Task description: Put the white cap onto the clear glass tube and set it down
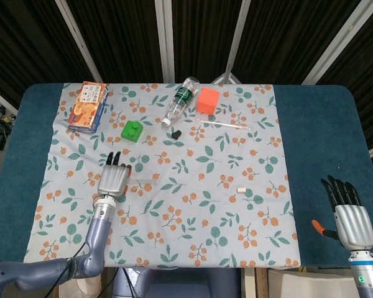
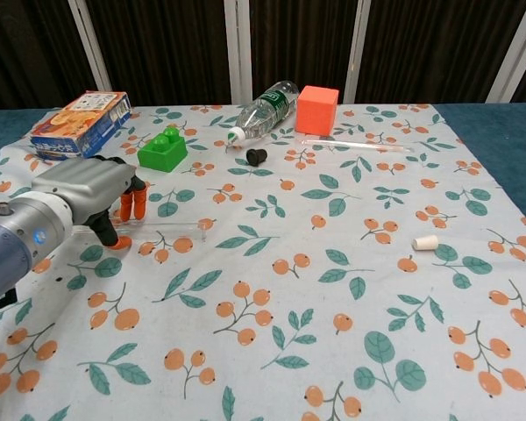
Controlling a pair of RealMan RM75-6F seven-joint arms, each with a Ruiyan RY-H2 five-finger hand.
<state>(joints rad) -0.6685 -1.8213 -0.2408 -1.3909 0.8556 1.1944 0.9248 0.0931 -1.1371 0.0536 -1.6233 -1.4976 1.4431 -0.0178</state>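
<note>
Tube (image 2: 171, 230) of clear glass lies flat on the floral cloth (image 1: 193, 230), left of centre; in chest view we see it running left-right w/ its left end under the left hand (image 2: 92, 195). In head view it's barely visible, a faint line by the left hand (image 1: 112, 179). We see that hand palm-down over the tube's left end, orange-tipped fingers (image 2: 132, 203) curled down toward it; we can't tell whether it actually grips the tube or only hovers/touches.

White cap (image 1: 240, 189) sits alone on the cloth, well apart from the tube, toward the right; chest view shows the cap (image 2: 425, 242) lying on its side.

Right hand (image 1: 350, 217) shows in head view only, at the table's near right edge over blue cloth, fingers straight and apart, holding nothing.

At the far side we see: snack box (image 1: 89, 106), green block (image 1: 132, 130), plastic bottle (image 1: 179, 100) on its side, orange cube (image 1: 207, 100), small black stopper (image 1: 176, 133), and a thin clear rod (image 1: 227, 125) just right of it.
</note>
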